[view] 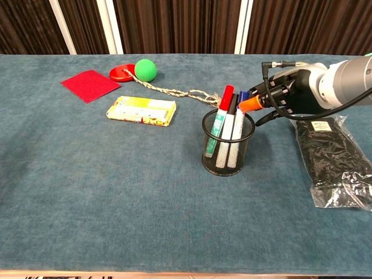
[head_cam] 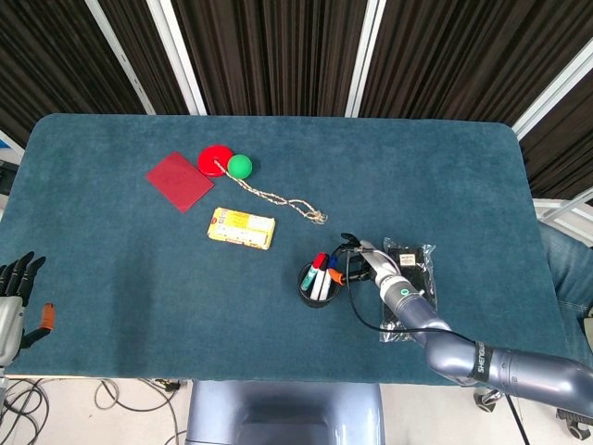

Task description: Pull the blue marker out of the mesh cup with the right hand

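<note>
The black mesh cup [view: 228, 143] stands right of the table's middle and holds several markers. A red-capped one [view: 225, 96] leans slightly right. The blue marker [view: 243, 95] leans right over the rim. My right hand [view: 286, 96] is at the cup's right side. Its orange-tipped thumb [view: 250, 104] presses on the blue marker's top, pinching it against the fingers behind. From the head view the cup [head_cam: 316, 284], the blue marker [head_cam: 331, 262] and the right hand [head_cam: 364, 263] sit near the front edge. My left hand [head_cam: 13, 298] hangs off the front left corner, fingers apart and holding nothing.
A black packet in clear plastic [view: 335, 160] lies just right of the right hand. Further back left are a yellow box [view: 141, 110], a rope [view: 174, 92], a green ball [view: 145, 69], a red disc [view: 120, 73] and a red square [view: 90, 85].
</note>
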Action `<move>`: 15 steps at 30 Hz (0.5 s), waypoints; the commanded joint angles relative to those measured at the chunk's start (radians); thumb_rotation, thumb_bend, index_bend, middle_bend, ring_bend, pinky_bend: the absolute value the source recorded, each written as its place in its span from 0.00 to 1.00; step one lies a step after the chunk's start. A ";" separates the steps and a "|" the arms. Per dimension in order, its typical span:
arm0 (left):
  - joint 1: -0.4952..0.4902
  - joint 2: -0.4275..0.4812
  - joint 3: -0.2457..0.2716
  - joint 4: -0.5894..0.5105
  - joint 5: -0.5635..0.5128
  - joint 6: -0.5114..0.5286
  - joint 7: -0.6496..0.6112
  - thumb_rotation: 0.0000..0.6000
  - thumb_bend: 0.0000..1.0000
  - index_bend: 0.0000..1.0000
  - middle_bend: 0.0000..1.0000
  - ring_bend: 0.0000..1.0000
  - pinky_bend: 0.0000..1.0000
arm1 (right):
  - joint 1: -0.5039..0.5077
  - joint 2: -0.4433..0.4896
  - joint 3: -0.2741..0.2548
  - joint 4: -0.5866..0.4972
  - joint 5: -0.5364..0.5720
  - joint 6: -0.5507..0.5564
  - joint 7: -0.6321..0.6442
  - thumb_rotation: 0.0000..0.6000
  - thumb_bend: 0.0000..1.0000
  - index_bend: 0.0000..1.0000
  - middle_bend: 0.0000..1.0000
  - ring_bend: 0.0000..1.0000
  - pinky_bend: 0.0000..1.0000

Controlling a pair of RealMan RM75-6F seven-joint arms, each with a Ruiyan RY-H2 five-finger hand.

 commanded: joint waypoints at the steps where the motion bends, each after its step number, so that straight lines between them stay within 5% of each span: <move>1: 0.000 0.000 0.000 -0.001 -0.001 0.000 0.000 1.00 0.51 0.07 0.00 0.00 0.04 | -0.003 0.022 0.011 -0.024 -0.008 0.008 -0.001 1.00 0.50 0.62 0.00 0.00 0.17; 6: 0.001 0.002 0.001 -0.005 0.000 0.000 -0.003 1.00 0.51 0.07 0.00 0.00 0.04 | -0.004 0.094 0.039 -0.082 -0.005 0.017 -0.002 1.00 0.50 0.62 0.00 0.00 0.17; 15: 0.001 0.002 0.002 -0.009 0.003 0.002 -0.003 1.00 0.51 0.07 0.00 0.00 0.04 | -0.091 0.360 0.182 -0.191 -0.041 -0.047 0.114 1.00 0.50 0.62 0.00 0.00 0.17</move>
